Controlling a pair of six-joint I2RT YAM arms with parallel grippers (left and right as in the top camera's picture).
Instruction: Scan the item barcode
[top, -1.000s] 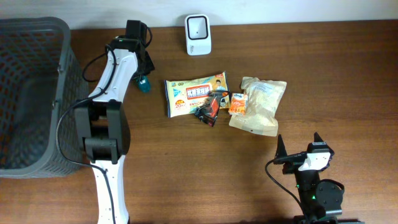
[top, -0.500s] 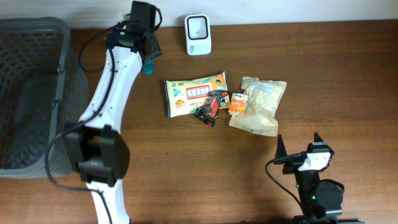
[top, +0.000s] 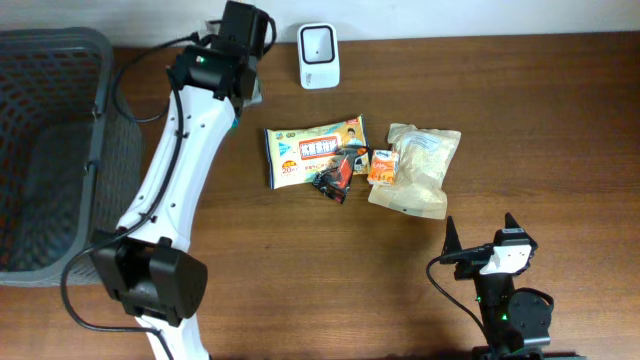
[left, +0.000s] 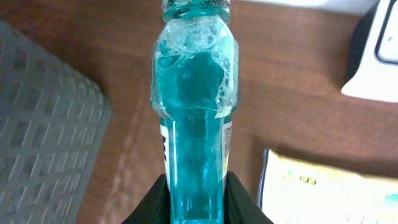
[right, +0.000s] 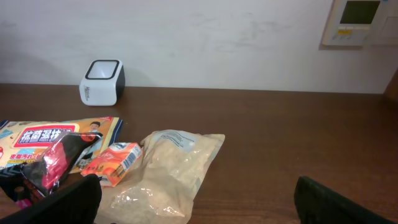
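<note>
A clear bottle of blue liquid (left: 194, 106) with a white label strip fills the left wrist view. My left gripper (left: 196, 190) is shut on its lower body, one black finger (left: 155, 202) pressed on each side. In the overhead view that gripper (top: 248, 85) hangs just left of the white barcode scanner (top: 318, 55), with the bottle mostly hidden under the wrist. The scanner (left: 379, 50) shows at the upper right of the left wrist view. At the table's front right, my right gripper (top: 481, 237) stands open and holds nothing.
A wet-wipes pack (top: 305, 150), a black-and-red packet (top: 335, 172), a small orange box (top: 382, 165) and a clear bag (top: 418, 170) lie mid-table. A dark mesh basket (top: 50, 150) stands at the left edge. From the right wrist the scanner (right: 101, 82) sits by the back wall.
My left arm has carried the bottle up and slightly toward the back. The right arm has not moved.
</note>
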